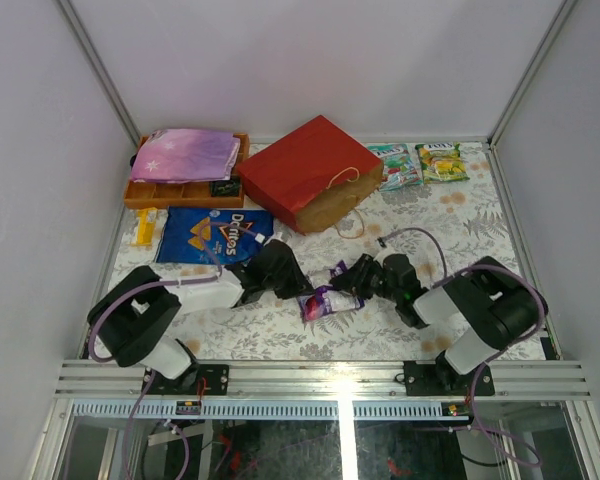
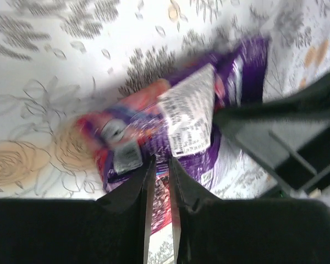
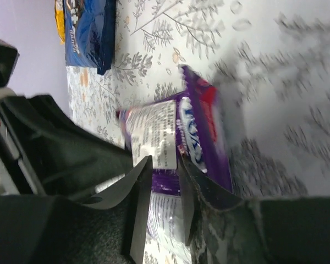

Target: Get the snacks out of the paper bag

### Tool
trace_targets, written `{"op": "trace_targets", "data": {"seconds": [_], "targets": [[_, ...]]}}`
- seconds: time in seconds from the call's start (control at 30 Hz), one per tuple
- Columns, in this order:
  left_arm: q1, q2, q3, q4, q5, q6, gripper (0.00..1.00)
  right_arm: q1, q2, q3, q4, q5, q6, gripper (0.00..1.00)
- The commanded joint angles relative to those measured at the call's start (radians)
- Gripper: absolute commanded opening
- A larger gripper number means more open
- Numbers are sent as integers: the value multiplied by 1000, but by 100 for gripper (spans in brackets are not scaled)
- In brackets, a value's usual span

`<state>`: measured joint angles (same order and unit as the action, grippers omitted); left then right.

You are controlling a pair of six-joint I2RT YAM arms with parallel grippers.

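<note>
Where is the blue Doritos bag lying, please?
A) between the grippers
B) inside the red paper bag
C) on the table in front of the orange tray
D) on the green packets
C: the Doritos bag lies flat on the table, just in front of the orange tray.

the purple packet (image 1: pixel 328 300), nipped by both claws, is thin glossy film, crinkled, with a white printed label. the left claw (image 2: pixel 162 162) and right claw (image 3: pixel 165 162) have matt black plastic fingers. the table cover (image 1: pixel 460 230) under them looks smooth. beyond the left claw the doritos bag (image 1: pixel 215 237) is glossy. farther off, the paper bag (image 1: pixel 300 170) is matt red, brown kraft inside.
</note>
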<state>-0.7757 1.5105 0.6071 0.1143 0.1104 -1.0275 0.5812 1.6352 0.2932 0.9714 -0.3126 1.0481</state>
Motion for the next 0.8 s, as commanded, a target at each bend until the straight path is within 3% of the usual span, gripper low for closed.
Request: {"op": "trace_targets", "data": {"seconds": [0.0,0.13,0.4,0.5,0.67,0.73,0.77], "targets": [[48,51,83,-218,-202,116,15,11,-93,-158,-78,112,103,37],[114,65,132,-281,-243,188,15,47,-242,-166,-233,206,109,50],[128,-43,174,-336,-228,234,20,72,-428,32,-622,316,-105,68],[122,-176,146,-359,-250,263,32,73,-494,105,-760,301,-182,70],[121,-342,94,-374,-199,351,62,134,-513,231,-1032,358,-328,75],[121,-360,91,-410,-193,369,66,184,-491,270,-1109,422,-354,81],[121,-369,88,-429,-194,374,67,215,-481,288,-1134,455,-355,88]]}}
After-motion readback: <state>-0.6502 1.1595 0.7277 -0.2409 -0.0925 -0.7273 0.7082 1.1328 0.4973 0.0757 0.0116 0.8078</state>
